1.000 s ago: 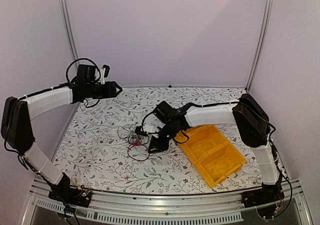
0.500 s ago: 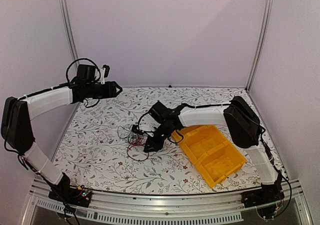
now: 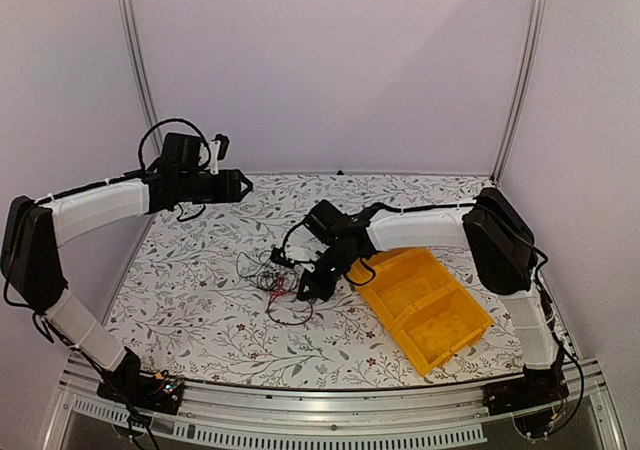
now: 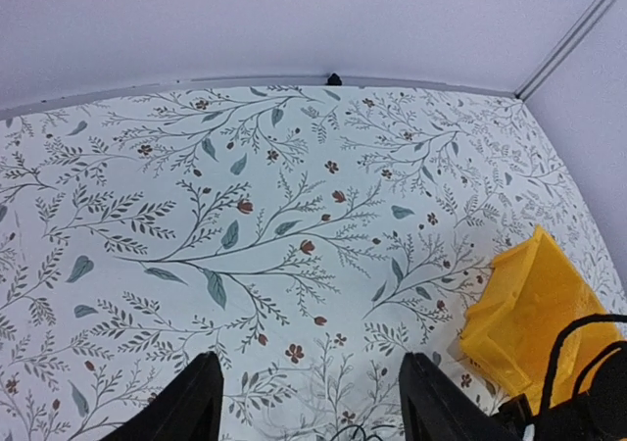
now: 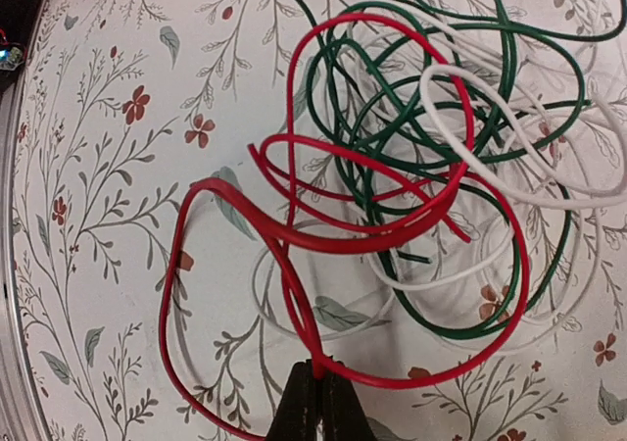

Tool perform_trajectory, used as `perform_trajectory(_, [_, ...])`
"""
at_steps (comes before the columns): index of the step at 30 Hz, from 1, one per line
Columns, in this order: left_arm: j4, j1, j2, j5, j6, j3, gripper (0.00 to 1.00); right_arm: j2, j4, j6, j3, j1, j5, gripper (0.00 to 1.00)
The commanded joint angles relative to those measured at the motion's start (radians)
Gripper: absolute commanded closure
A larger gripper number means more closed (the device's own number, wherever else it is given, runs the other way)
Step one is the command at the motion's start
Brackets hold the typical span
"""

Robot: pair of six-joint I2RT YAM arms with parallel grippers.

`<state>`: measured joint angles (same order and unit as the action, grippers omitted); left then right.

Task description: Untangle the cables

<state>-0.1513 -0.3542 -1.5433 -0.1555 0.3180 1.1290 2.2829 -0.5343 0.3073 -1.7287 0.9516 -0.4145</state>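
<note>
At centre, cables (image 5: 372, 240) (red, green, white) interloop.

Plain pale purple walls (image 3: 330, 60) stand at 12 o'clock behind the flowery white worktop (image 3: 190, 310), with shiny metal poles (image 3: 133, 60) at 10 and 2 o'clock.

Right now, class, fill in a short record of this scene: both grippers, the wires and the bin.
right gripper: shut on the red wire
left gripper: open, empty, raised over the table
tangle: red wire, green wire and white wire looped through each other on the table
bin: yellow, two compartments, right of the tangle, no wire inside
</note>
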Motion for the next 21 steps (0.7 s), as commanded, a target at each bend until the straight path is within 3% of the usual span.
perform_trajectory(1, [0.016,-0.123,0.053,0.027,0.044,-0.043,0.37,-0.192,-0.033,0.048,0.026,0.006,0.029,1.00])
perform_trajectory(5, [0.120,-0.174,0.139,0.045,0.204,-0.191,0.37,-0.276,-0.066,0.067,0.021,0.006,0.030,1.00])
perform_trajectory(8, [0.287,-0.232,0.230,0.033,0.283,-0.323,0.37,-0.316,-0.079,0.081,0.011,0.007,0.052,1.00])
perform_trajectory(11, [0.430,-0.315,0.334,0.064,0.286,-0.459,0.37,-0.328,-0.091,0.099,-0.006,0.007,0.077,1.00])
perform_trajectory(15, [0.476,-0.386,0.461,0.150,0.263,-0.574,0.37,-0.330,-0.099,0.110,-0.029,0.006,0.102,1.00])
perform_trajectory(21, [0.552,-0.428,0.479,0.172,0.269,-0.703,0.37,-0.355,-0.117,0.126,-0.110,0.006,0.135,1.00])
